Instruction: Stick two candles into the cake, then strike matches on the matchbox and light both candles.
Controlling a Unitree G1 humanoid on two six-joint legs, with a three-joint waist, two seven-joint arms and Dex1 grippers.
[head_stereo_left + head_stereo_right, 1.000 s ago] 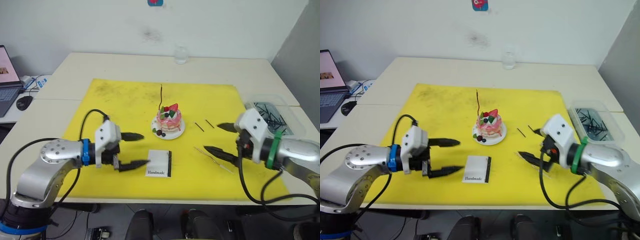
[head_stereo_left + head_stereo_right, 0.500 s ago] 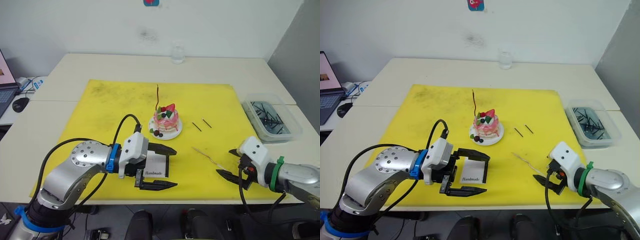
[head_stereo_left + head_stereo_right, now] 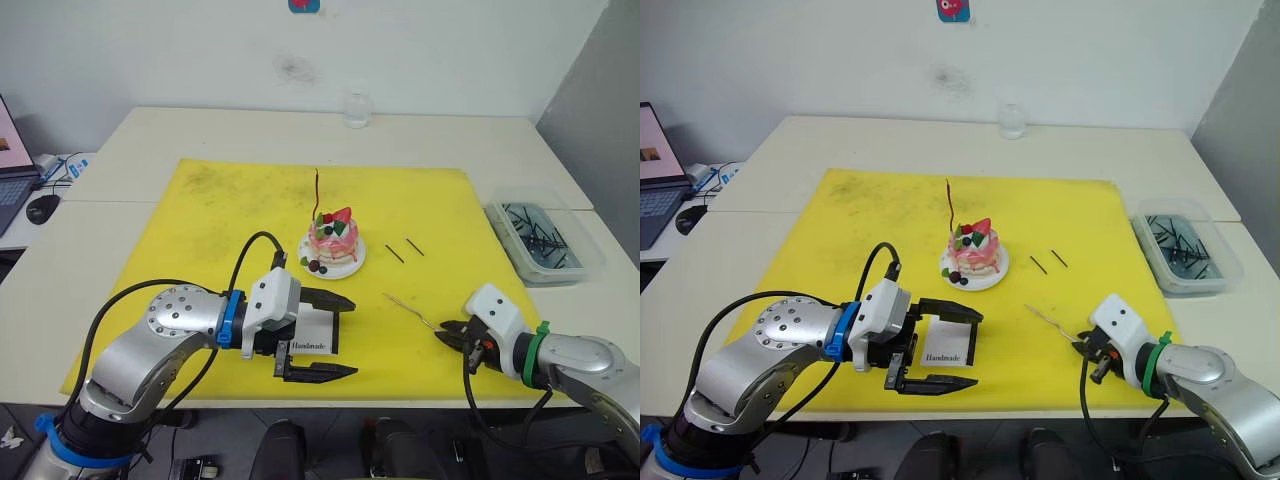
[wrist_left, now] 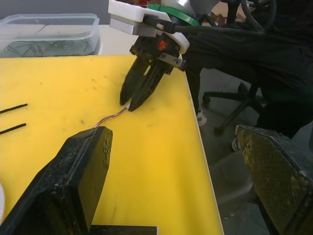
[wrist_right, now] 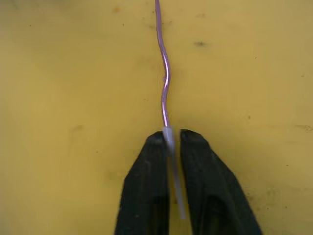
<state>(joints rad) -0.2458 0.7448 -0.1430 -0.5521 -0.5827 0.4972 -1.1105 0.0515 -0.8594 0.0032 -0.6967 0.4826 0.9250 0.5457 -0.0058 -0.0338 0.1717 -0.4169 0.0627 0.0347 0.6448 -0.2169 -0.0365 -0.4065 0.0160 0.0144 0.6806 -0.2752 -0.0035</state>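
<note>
The pink cake (image 3: 336,238) sits on its white plate (image 3: 354,264) mid-mat, with one thin dark-red candle (image 3: 318,190) standing upright in it. The other candle (image 3: 408,309) lies on the yellow mat (image 3: 230,200). My right gripper (image 3: 447,330) is closing around that candle's pale end, and the right wrist view shows the candle between the fingers, not yet pinched. My left gripper (image 3: 352,336) is open, its fingers straddling the white matchbox (image 3: 314,335) without touching it. Two short dark matches (image 3: 405,249) lie to the right of the cake.
A clear bin (image 3: 540,240) of dark sticks stands off the mat's right edge. At the table's far edge there is a glass (image 3: 356,108). A mouse (image 3: 40,207) and a laptop lie on the side table to the left.
My left gripper swung in around the matchbox. My right gripper dropped toward the front edge, then began closing around the lying candle's pale end. The camera view also shifted.
</note>
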